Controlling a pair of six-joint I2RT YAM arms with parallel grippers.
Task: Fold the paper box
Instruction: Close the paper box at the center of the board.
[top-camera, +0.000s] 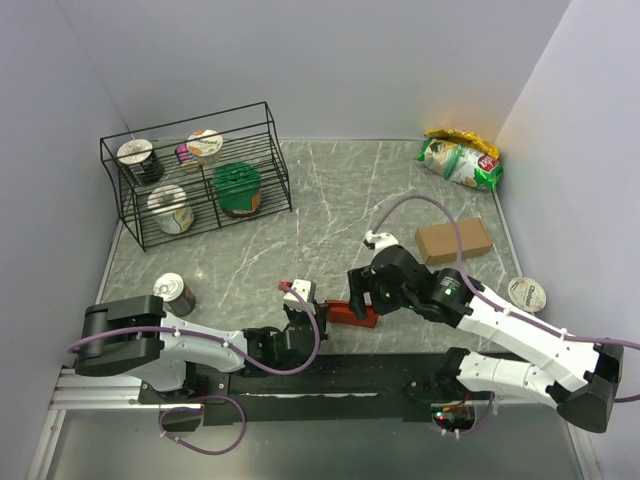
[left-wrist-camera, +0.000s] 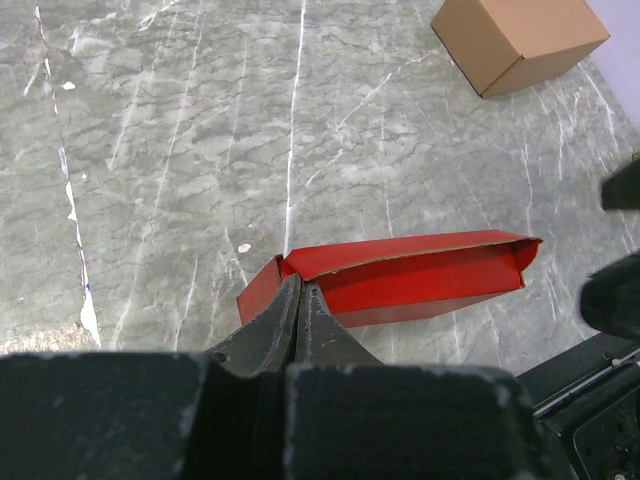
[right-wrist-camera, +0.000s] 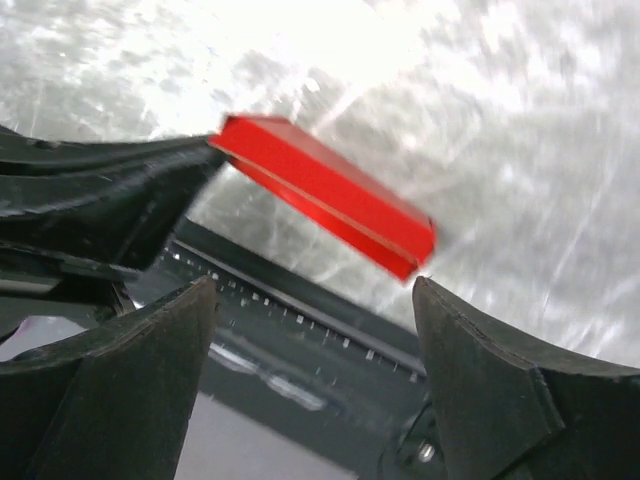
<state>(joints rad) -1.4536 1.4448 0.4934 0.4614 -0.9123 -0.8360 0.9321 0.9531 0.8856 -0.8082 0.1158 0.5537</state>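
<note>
Grey marbled tabletop (top-camera: 330, 190) is spreading out under both of my arms, with pale walls closing it in on three sides. I am pressing my left gripper (left-wrist-camera: 300, 292) tight together, its fingers pinching the near left end of the paper box (left-wrist-camera: 420, 280). I am holding my right gripper (right-wrist-camera: 312, 286) spread wide, its two fingers standing well apart with nothing between them. The red box is showing beyond that gap, near but not touching.

The paper box is held long and flat above the table, just past the black mat (top-camera: 330, 372) at the near edge and between my two wrists. Its long side is standing up as a low wall, and its far right end is open, with a short flap turned in.

A plain brown cardboard box (top-camera: 453, 240) is sitting farther back on the right, well apart from the red one. A round lidded cup (top-camera: 527, 293) is lying beside my right arm, and snack bags (top-camera: 460, 160) are piling in the far right corner. A black wire rack (top-camera: 186, 122) is standing at the far left, holding several cups, and a can (top-camera: 175, 293) is standing alone near my left arm.
</note>
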